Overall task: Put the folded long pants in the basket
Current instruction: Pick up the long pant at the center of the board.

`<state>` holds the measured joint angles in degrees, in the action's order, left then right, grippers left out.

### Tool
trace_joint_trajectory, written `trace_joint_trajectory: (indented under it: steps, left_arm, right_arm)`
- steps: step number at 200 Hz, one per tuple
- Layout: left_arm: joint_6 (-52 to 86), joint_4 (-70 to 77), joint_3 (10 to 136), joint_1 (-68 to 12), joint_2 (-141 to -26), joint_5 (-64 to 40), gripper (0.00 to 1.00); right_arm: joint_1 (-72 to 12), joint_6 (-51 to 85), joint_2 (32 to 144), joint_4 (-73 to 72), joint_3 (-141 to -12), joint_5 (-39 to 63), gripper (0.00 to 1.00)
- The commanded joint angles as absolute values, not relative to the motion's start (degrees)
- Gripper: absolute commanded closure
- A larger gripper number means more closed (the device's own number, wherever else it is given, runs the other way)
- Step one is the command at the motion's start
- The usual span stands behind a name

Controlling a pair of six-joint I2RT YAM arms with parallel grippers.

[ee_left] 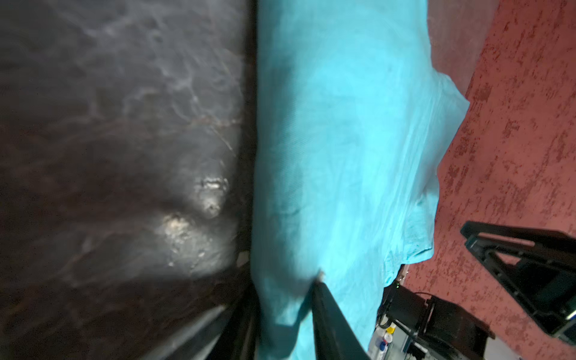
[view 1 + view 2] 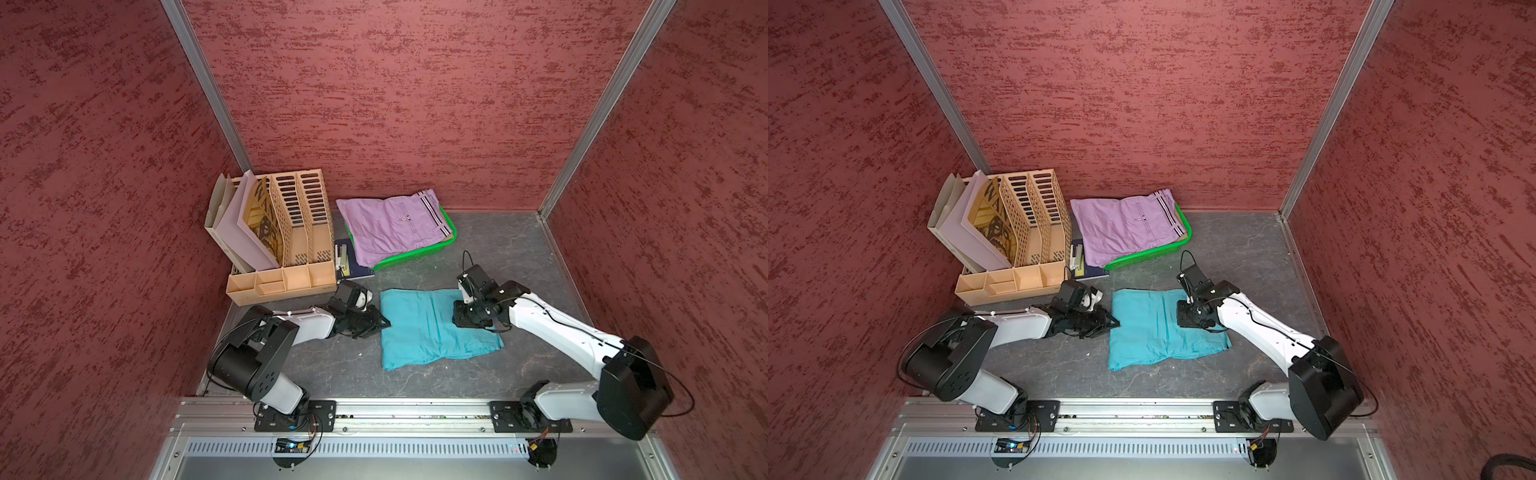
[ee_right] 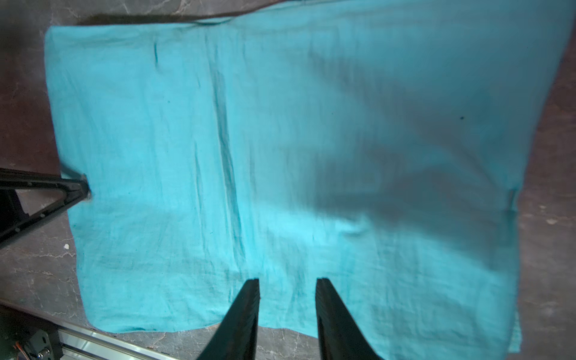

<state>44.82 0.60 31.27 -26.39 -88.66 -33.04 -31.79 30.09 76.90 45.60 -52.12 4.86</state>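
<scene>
Over on the left stands the file organiser [image 2: 276, 237], then the left gripper [image 2: 384, 324], low on the bench [image 2: 519, 249], jaws closing on the left edge of the teal pants [image 2: 428, 328]. Behind sits the green basket [image 2: 415, 255] with the lilac pants [image 2: 390, 226] on top. The right gripper [image 3: 286, 286] hangs above the teal cloth, jaws narrowly apart, gripping nothing.

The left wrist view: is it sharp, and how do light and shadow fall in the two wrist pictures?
Left wrist view: soft and smeared, the teal pants bright, the dark tabletop showing pale glare patches. Right wrist view: sharper near the right pincer, while a broad shadow darkens part of the teal cloth and its far edge blurs.
</scene>
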Motion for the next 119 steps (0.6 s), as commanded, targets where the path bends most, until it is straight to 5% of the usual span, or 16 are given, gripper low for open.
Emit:
trace_joint_trajectory:
  steps: [1,23,83,119]
  left_arm:
    - [44.4,-3.7,31.0,-26.2,-87.8,-28.3,1.0]
    - [44.6,-8.5,30.1,-24.2,-83.9,-25.1,1.0]
    - [40.0,-19.6,28.4,-17.6,-75.8,-24.5,1.0]
    - [39.2,-19.9,27.8,-16.0,-74.8,-25.3,1.0]
  right_arm:
    - [-30.3,29.1,76.0,44.5,-51.5,4.7,0.64]
    - [-29.1,28.6,75.8,42.7,-51.1,6.2,0.62]
    - [-22.8,29.2,80.7,39.6,-49.8,5.6,0.38]
    - [-21.8,27.6,87.9,36.4,-50.6,10.5,0.35]
